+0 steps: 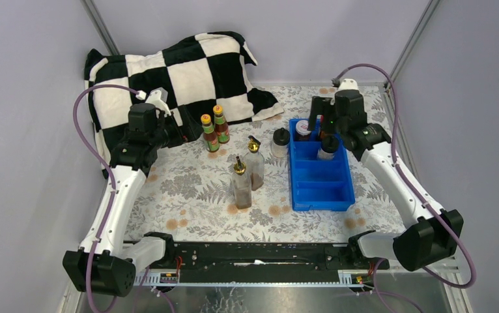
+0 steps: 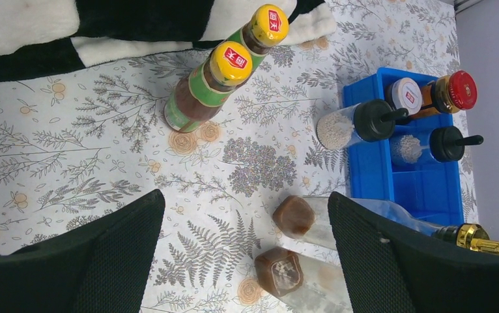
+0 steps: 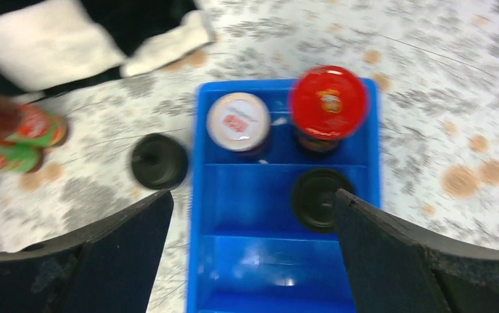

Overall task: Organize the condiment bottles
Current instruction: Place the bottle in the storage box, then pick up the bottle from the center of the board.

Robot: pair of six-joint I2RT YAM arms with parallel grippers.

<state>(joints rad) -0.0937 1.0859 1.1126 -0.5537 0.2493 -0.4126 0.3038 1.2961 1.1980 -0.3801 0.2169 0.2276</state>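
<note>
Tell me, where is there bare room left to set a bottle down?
In the blue tray, the two near compartments are bare, as is the spot left of the black-capped shaker in its second. The tablecloth on the near side of the gold-spouted bottles is free. The far compartment, holding the white-lidded jar and red-lidded jar, is crowded.

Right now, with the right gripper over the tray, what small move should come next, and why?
Probably lower the right gripper and shift it left to the black-capped shaker on the table. Its jaws stand open and empty above the blue tray, whose second compartment holds the other shaker with room beside it.
</note>
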